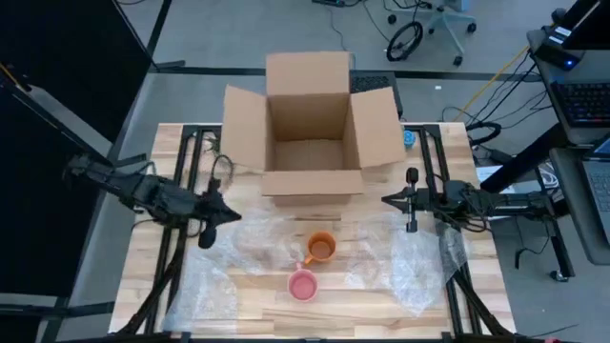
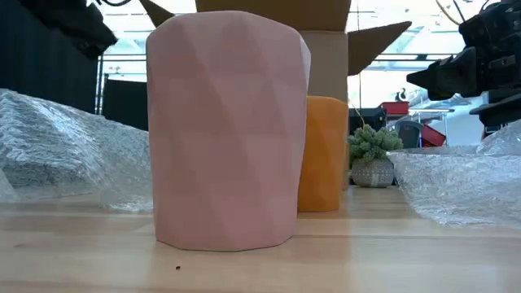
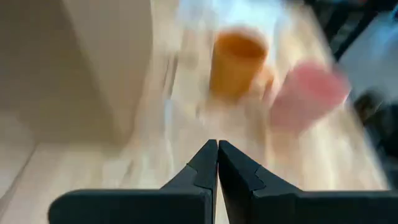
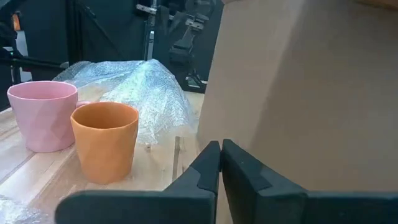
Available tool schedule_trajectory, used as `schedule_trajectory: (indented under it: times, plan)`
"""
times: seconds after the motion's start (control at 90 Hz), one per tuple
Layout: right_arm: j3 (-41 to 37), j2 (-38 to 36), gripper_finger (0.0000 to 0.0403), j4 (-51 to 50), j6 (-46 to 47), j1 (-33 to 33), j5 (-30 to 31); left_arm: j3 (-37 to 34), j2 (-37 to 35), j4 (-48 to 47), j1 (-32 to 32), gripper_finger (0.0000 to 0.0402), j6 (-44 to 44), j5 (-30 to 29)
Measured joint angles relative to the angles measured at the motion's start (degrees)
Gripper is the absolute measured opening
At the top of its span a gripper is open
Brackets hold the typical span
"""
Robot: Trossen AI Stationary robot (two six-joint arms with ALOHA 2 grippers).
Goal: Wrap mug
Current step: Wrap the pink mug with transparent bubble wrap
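1. Mugs — two of them, an orange mug (image 1: 321, 249) and a pink mug (image 1: 302, 285) — stand bare on the wooden table (image 1: 477, 324), in the lower middle of the overhead picture. The orange one is just above and right of the pink one, close beside it.

2. Neither mug is wrapped. Clear bubble wrap (image 1: 205, 291) lies crumpled at the lower left of the overhead picture, and another sheet of bubble wrap (image 1: 424, 267) lies at the lower right; neither sheet appears to touch a mug. An open cardboard box (image 1: 310, 129) sits above the mugs, at the top middle.

3. Judging from this, the task looks to be at its start — picking up a sheet, placing a mug on it and folding it round all remain to be done.

4. The left gripper (image 1: 214, 217) hovers at the middle left, well apart from the mugs, which lie to its lower right. Its own camera shows its fingers pressed together, holding nothing.

5. The right gripper (image 1: 408, 200) hovers at the middle right, beside the box's corner. Its fingers are also pressed together and empty. The mugs lie to its lower left, well apart.
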Motion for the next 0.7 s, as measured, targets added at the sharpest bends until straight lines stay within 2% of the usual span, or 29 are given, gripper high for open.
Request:
schedule_trajectory:
  times: [0.167, 0.389, 0.511, 0.7]
  plan:
    - [0.0, 0.01, 0.0, 0.0, 0.01, 0.02, 0.0, 3.73, 7.12, -10.98, -2.35, 0.0, -3.37, -1.71]
    - [0.0, 0.01, 0.0, -0.02, 0.02, 0.0, 0.02, 3.56, 9.03, -18.91, -1.68, 0.0011, -15.8, -0.9]
    - [0.0, 0.01, 0.0, 0.0, 0.0, 0.0, 0.0, 3.54, 8.75, -20.04, -1.33, 0.0051, -20.19, -0.87]
    - [0.0, 0.01, 0.0, 0.0, 0.0, 0.0, 0.0, 3.54, 8.58, -19.16, -1.34, 0.0148, -23.66, 2.44]
